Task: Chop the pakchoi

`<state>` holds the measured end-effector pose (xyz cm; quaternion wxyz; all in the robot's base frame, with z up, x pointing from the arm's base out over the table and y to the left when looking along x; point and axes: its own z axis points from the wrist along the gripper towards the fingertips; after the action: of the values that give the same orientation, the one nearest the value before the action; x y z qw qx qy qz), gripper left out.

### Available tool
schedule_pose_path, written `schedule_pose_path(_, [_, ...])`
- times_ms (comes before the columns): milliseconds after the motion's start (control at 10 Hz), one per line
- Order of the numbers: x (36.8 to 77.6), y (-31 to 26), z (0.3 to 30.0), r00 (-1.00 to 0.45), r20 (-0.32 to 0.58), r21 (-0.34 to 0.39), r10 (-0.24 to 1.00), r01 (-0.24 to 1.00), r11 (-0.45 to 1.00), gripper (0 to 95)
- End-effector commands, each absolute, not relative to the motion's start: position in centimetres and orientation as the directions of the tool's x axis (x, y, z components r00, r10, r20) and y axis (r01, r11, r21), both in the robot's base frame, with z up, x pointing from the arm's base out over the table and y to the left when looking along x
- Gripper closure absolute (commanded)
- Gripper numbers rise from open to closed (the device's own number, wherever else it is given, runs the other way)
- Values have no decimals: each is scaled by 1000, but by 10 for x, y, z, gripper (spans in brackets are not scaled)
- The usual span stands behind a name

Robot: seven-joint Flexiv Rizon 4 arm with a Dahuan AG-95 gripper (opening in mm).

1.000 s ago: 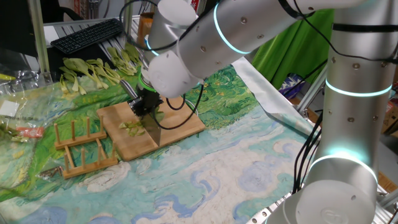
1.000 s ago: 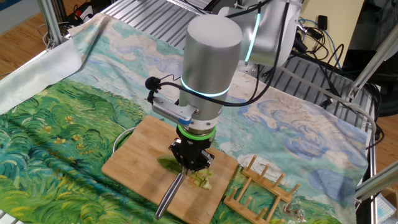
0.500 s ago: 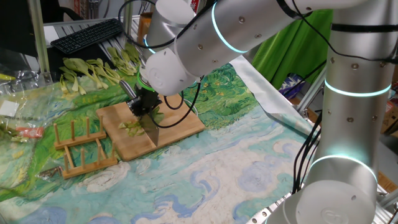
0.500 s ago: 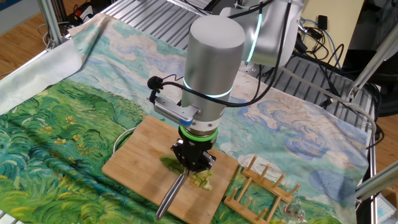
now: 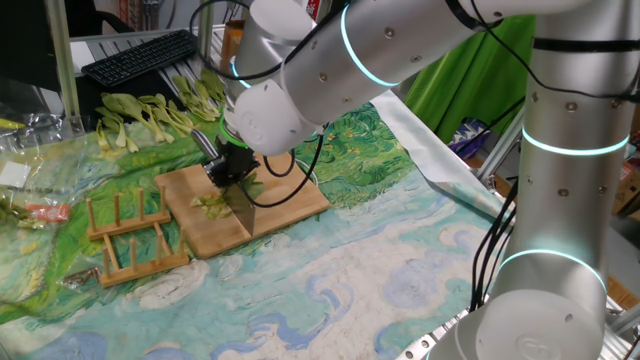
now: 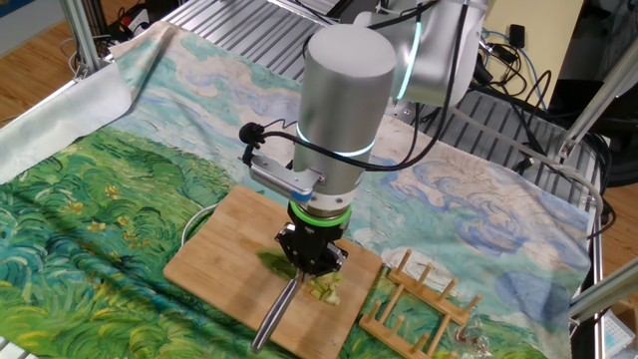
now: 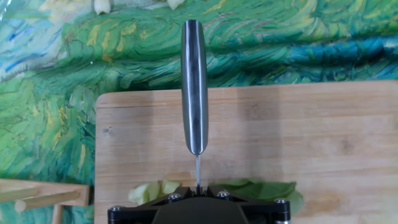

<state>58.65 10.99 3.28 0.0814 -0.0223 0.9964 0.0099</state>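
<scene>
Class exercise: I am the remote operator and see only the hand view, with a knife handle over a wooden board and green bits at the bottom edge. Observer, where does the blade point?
Observer: The knife is clamped in the shut end effector, blade pointing down at the cutting board.
Operator: Is the pakchoi cut?
Observer: Only partly, a small heap of pale green pieces lies on one side of the blade, the leafy end still whole on the other.
Operator: What stands around the board?
Observer: A wooden rack stands right beside the board, on the same side as the heap.
Operator: Any more greens?
Observer: Whole stalks lie on the cloth beyond the board.
</scene>
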Motion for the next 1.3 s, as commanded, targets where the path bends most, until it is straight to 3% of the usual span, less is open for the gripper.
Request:
schedule_pose_path(100, [585,101,35,-979,-180,-40,-97,-91,995,950])
schedule_pose_path(1300, [586,98,39,-982,-180,-23,-61,-58,998,950])
